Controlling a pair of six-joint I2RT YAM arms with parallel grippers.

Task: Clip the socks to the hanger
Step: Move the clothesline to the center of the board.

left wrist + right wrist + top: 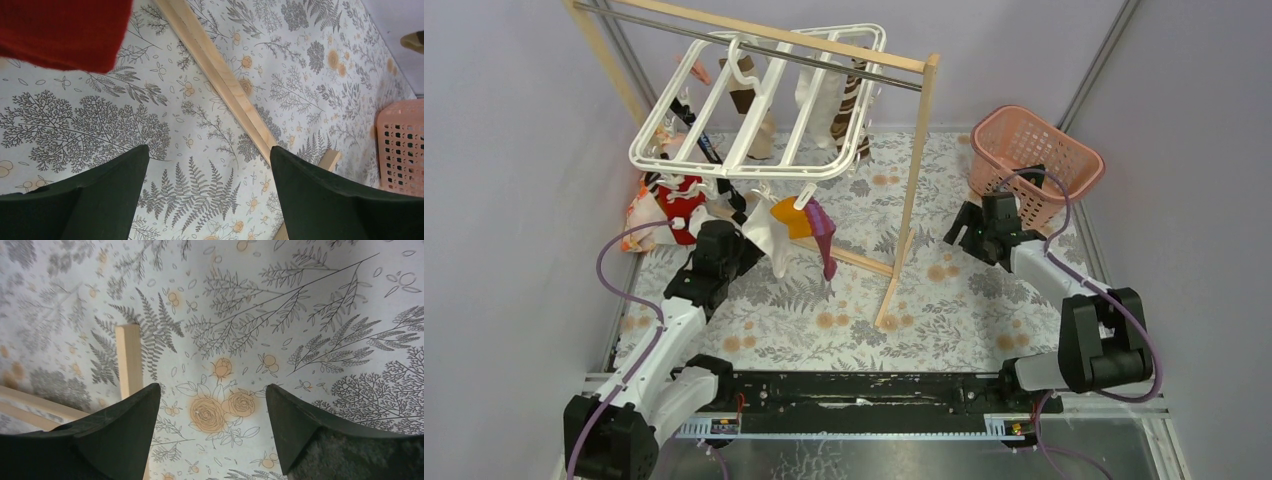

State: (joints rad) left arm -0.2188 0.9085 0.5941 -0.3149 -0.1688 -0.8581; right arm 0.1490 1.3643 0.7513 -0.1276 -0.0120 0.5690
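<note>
Hanger (pixel 754 110) hangs off the rack (pixel 911 170) rod and is well loaded. Socks (pixel 852 110) fill the back clips, with red sock (pixel 682 200), orange sock (pixel 792 217) and purple sock (pixel 822 235) along the front edge. Looks mostly done. Basket (pixel 1034 150) shows a black item inside, and I can't tell if loose socks remain at far left. Left gripper (pixel 210 165) is spread wide, holding nothing, near the red sock. Right gripper (pixel 212 400) is also spread, holding nothing, low over the mat (pixel 300 315) beside the basket.
</note>
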